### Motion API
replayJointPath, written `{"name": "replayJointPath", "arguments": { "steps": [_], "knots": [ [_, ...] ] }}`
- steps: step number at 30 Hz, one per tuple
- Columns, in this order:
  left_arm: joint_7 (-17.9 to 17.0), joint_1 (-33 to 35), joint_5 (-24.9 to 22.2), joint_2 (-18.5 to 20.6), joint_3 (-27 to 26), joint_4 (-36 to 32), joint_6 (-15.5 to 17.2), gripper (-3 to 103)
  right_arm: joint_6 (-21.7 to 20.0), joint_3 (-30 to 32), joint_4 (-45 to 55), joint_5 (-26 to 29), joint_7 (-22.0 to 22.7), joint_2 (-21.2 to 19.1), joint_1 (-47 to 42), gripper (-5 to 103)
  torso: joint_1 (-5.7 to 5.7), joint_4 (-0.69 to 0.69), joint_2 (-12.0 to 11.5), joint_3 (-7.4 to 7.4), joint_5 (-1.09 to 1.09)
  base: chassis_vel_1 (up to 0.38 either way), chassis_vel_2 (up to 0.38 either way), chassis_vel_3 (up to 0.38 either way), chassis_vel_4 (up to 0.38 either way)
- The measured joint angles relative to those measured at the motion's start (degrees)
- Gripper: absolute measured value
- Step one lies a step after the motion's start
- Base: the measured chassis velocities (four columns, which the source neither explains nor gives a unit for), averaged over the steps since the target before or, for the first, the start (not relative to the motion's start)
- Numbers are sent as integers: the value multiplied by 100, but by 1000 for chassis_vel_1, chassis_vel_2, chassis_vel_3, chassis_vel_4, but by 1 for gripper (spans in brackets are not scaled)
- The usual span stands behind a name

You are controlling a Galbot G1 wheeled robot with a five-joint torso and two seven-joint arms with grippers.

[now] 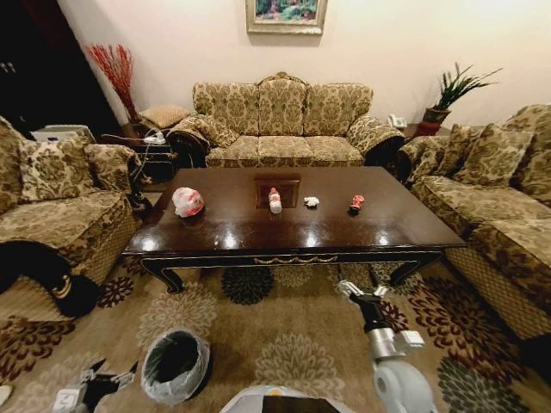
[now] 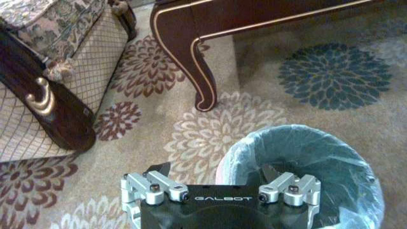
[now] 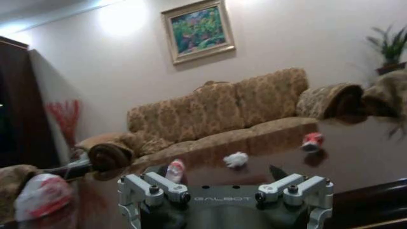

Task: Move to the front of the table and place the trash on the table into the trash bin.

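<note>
Facing the tabletop (image 1: 224,228), the right hand (image 1: 362,292) is hovering released before its front edge, nearest the red wrapper (image 1: 356,203); four trash pieces are lying mid-tabletop, bin (image 1: 175,366) on the carpet.

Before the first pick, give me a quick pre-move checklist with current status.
1. All four trash items on the table: plastic bag bundle, bottle, paper wad, red wrapper. Ok.
2. Items spaced apart, none touching. Ok.
3. Right gripper open and holding nothing, raised in front of the table's near edge. Ok.
4. Left gripper open and holding nothing, low beside the trash bin. Ok.
5. Trash bin upright on the carpet, liner mouth open. Ok.
6. Items within the right arm's reach from here. Cannot tell.
</note>
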Motion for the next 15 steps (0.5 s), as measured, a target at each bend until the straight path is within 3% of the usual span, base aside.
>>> {"name": "replayJointPath", "arguments": {
  "steps": [6,7,8,10,13,14,15],
  "knots": [
    [94,-659,29,59,162,581,-289,98,26,-45,-114,-77,-2,-16,6,100,1,-5,0,0,-1,0,0,0,0],
    [184,-782,-38,66,253,746,-602,98,63,-46,-150,-99,-5,-6,-16,100,1,-4,0,0,0,0,0,0,0],
    [184,-782,-38,66,253,746,-602,98,63,-46,-150,-99,-5,-6,-16,100,1,-4,0,0,0,0,0,0,0],
    [188,-942,-146,49,400,939,-1129,98,115,-53,-201,-128,-5,24,-38,100,1,-3,0,0,0,0,0,0,0],
    [147,-1032,-238,25,488,1019,-1403,98,136,-68,-229,-134,6,47,-44,100,1,-3,0,0,-2,0,0,0,0],
    [124,-1136,-379,14,567,1107,-1748,98,147,-103,-265,-134,17,72,-40,100,1,-4,0,0,0,0,0,0,0],
    [124,-1136,-379,14,567,1107,-1748,98,147,-103,-265,-134,17,72,-40,100,1,-4,0,0,0,0,0,0,0]
  ]
}}
